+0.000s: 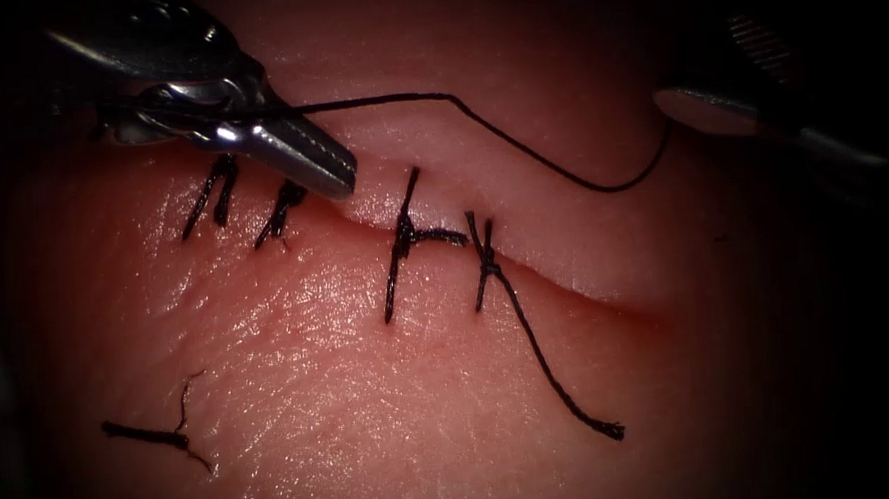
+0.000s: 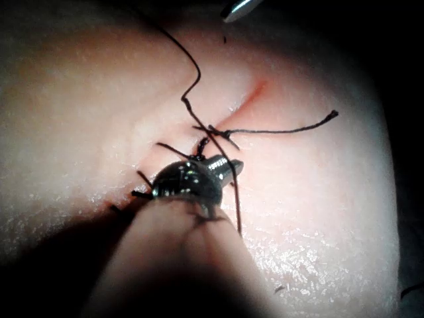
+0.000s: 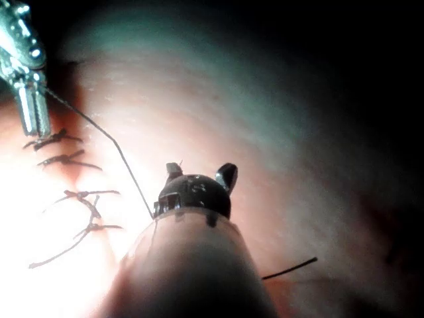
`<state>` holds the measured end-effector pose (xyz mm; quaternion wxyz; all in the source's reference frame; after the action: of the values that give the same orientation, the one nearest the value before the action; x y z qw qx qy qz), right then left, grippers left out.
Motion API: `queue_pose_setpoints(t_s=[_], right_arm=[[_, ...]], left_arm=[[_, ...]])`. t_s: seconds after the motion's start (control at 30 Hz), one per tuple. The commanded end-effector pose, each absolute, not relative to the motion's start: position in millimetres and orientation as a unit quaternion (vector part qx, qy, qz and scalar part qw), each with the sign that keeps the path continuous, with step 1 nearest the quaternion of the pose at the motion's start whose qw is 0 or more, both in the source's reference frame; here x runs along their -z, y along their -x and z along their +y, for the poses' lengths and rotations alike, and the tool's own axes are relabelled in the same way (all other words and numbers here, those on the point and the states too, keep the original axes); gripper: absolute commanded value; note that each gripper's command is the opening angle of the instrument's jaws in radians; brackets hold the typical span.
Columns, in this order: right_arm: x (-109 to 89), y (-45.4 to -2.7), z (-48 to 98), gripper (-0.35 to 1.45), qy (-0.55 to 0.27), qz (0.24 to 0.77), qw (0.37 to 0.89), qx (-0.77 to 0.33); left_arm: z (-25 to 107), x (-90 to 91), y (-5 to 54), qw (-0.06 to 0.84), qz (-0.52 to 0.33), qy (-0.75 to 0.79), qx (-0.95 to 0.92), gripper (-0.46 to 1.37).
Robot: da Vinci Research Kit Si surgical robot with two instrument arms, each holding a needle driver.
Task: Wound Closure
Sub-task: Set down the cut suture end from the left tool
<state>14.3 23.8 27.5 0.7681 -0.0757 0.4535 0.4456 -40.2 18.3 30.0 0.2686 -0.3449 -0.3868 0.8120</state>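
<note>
The tissue (image 1: 370, 383) has a cut (image 1: 586, 291) running across it, crossed by several black stitches (image 1: 401, 243). My left tool (image 1: 339, 179) comes in at the upper left with its jaws shut; the thread (image 1: 520, 141) runs across the tool and back along its shaft, not held in them. The left tool's tip (image 2: 235, 165) hovers just over the stitches. The thread arcs right above the cut to my right tool (image 1: 692, 79), whose jaws (image 3: 201, 171) stand open with nothing between them. It meets the right tool's wrist (image 3: 154, 212). A long tail (image 1: 571, 399) trails from the rightmost stitch (image 1: 483, 263).
A loose cut piece of thread (image 1: 157, 435) lies on the tissue at lower left. A faint red line marks the cut's right end (image 1: 658, 315). A short thread end (image 3: 291, 268) sticks out beside the right tool's shaft.
</note>
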Motion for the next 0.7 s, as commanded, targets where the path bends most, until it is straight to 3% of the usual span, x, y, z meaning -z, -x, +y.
queue_pose_setpoints(t_s=[0.03, 0.17, 0.7], right_arm=[[-27.5, -14.3, 23.8, 0.97, 0.074, 0.455, 0.768, -0.445], [-27.5, -14.3, 23.8, 0.97, 0.074, 0.455, 0.768, -0.445], [-27.5, -14.4, 23.8, 0.97, 0.073, 0.455, 0.769, -0.444]], left_arm=[[18.2, -30.2, 40.2, 0.273, -0.378, 0.347, -0.814, -0.07], [17.7, -30.5, 40.5, 0.276, -0.375, 0.347, -0.814, -0.01], [12.2, -28.5, 45.6, 0.273, -0.408, 0.407, -0.77, -0.14]])
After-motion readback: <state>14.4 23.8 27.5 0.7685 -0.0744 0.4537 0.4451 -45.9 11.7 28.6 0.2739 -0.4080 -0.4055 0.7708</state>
